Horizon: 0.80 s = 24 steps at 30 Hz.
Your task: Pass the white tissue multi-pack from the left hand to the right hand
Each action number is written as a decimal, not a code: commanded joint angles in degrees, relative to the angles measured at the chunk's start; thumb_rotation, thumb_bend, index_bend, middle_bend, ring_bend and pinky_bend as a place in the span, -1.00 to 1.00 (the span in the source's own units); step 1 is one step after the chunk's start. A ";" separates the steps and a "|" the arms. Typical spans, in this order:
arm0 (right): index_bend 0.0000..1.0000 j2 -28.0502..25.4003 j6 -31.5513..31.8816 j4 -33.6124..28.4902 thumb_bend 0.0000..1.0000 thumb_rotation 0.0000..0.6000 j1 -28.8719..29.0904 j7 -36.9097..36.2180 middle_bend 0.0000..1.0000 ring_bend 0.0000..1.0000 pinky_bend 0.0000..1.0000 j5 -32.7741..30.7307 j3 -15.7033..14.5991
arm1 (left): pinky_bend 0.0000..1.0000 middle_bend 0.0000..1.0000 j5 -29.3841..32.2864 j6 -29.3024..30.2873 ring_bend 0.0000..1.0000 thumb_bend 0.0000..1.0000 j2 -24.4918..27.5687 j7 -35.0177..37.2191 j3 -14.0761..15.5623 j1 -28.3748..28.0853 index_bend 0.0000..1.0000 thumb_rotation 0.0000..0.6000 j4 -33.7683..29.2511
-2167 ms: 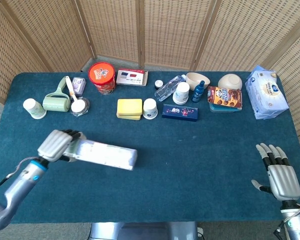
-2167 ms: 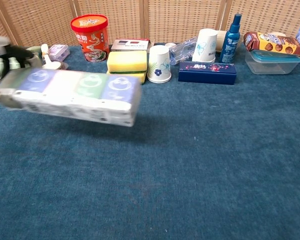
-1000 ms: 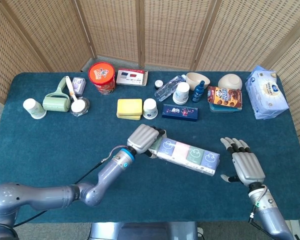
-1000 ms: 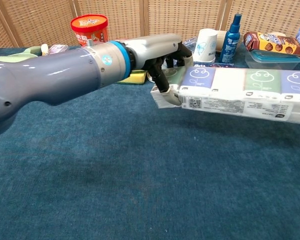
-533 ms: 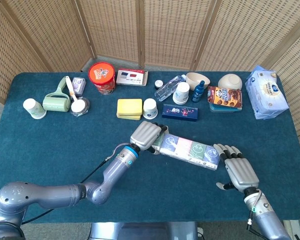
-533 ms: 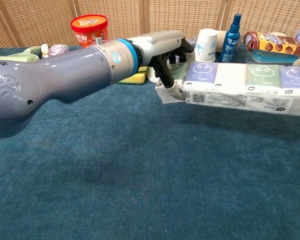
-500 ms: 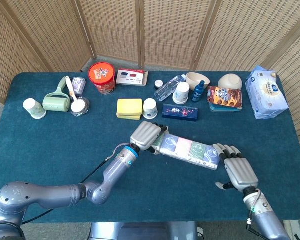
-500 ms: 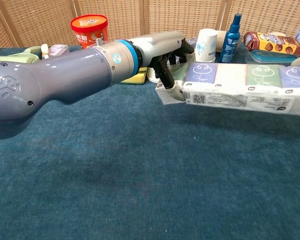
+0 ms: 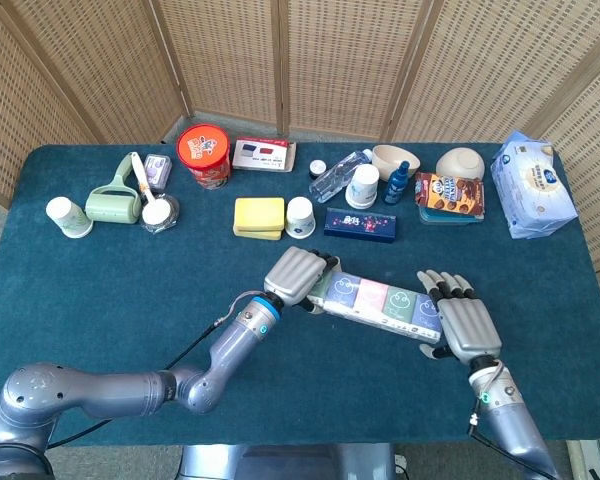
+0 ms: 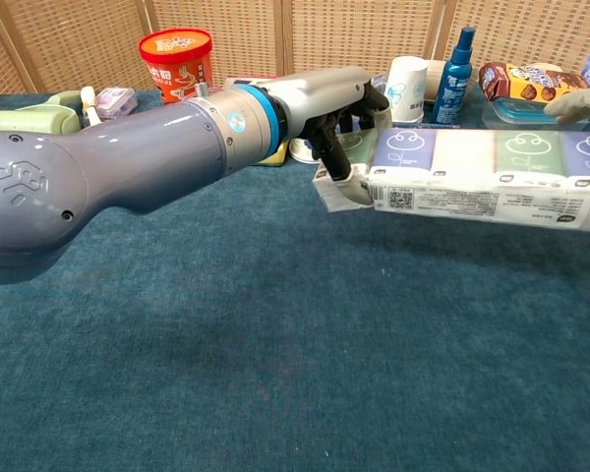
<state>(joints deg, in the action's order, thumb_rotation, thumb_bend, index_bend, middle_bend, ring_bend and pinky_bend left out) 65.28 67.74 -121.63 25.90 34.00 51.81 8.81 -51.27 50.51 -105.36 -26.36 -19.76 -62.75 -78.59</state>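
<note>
The left hand grips one end of the tissue multi-pack, its long axis running toward the right hand, whose spread fingers hold nothing at the far end.

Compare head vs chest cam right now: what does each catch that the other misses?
Head view only: the whole right hand, fingers spread at the far end of the tissue multi-pack, plus the blue wipes pack and the paper cup at the table's ends.

Chest view only: the pack's side face with its printed label, and that the pack hangs above the cloth.

Both: the left hand gripping the pack's near end, the red tub, the yellow sponge.
</note>
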 commanded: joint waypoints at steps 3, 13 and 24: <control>-1.00 1.81 0.03 0.36 -1.00 1.00 2.24 2.36 -1.00 -1.00 -1.00 -2.67 0.26 | 0.09 0.10 0.22 0.20 -0.19 -1.00 -0.29 0.92 -0.38 -0.20 -0.13 1.00 -0.56; -0.11 5.24 0.59 4.24 -0.25 1.00 4.66 2.97 0.12 0.05 0.51 -3.64 0.43 | 0.09 0.10 0.75 1.03 -0.19 -1.00 0.29 0.52 -0.16 -0.43 -0.14 1.00 -2.21; 0.15 5.76 2.14 4.52 0.08 1.00 4.57 1.50 0.34 0.25 0.67 -1.83 -0.26 | -0.26 -0.69 3.70 0.37 -0.75 -1.00 2.04 -1.63 0.96 -0.72 -0.81 1.00 -4.04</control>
<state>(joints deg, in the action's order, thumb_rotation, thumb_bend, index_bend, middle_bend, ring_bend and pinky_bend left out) 71.05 69.85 -117.08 30.46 35.50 49.95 8.58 -47.97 51.16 -103.63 -27.66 -18.98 -63.33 -82.30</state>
